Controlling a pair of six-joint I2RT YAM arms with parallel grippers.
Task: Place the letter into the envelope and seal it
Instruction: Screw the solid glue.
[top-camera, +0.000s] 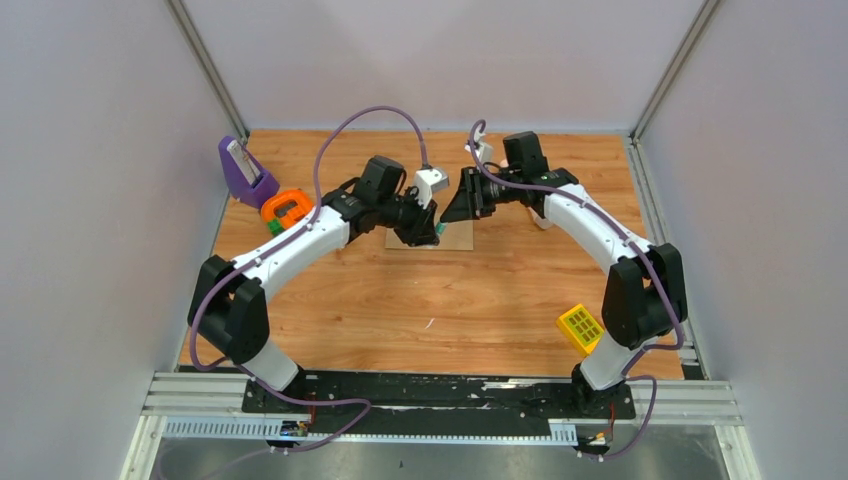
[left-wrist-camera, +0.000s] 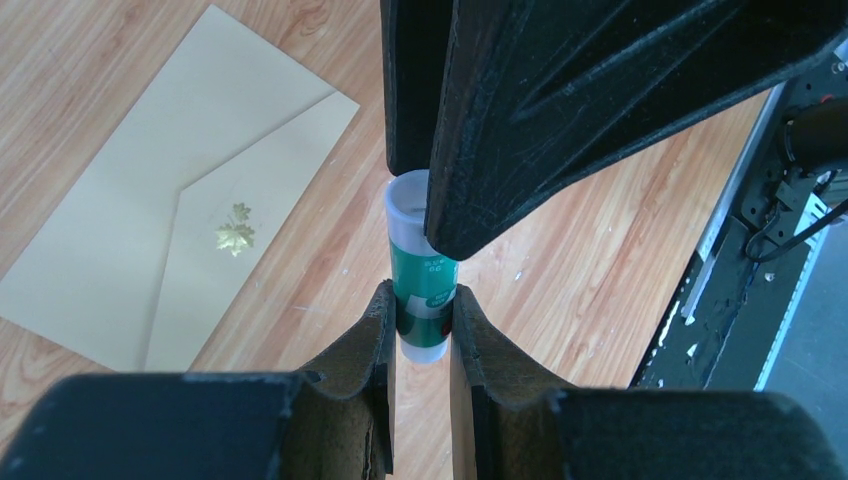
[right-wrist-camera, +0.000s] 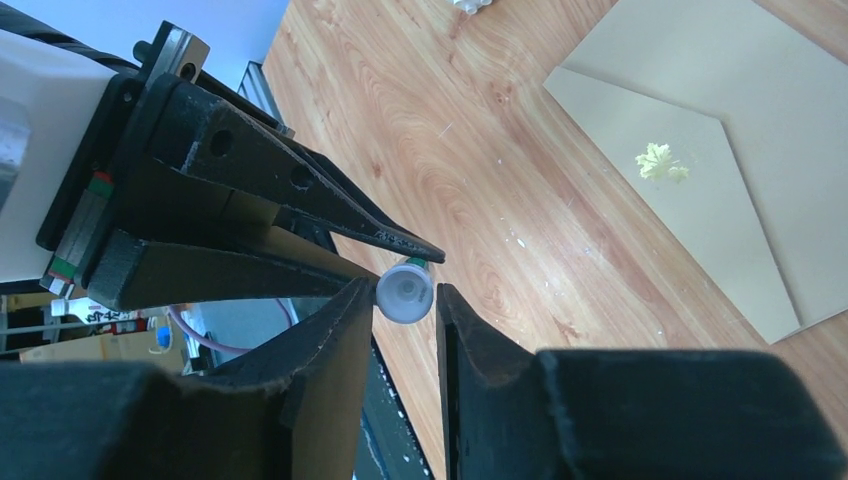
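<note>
Envelope (left-wrist-camera: 110, 230), tan, flap folded down, gold leaf mark (left-wrist-camera: 236, 229) on flap. Fingers of left gripper (left-wrist-camera: 422, 310) clamped on body of green-and-white glue stick (left-wrist-camera: 415, 285), its long axis running toward right gripper (right-wrist-camera: 403, 293), whose fingers stand narrow either side of the white cap (right-wrist-camera: 405, 292); firm contact not discernible. Envelope flat on table (left-wrist-camera: 560, 260) beneath both, rather nearer the left arm. Letter not in view, judged inside; uncapping judged next
</note>
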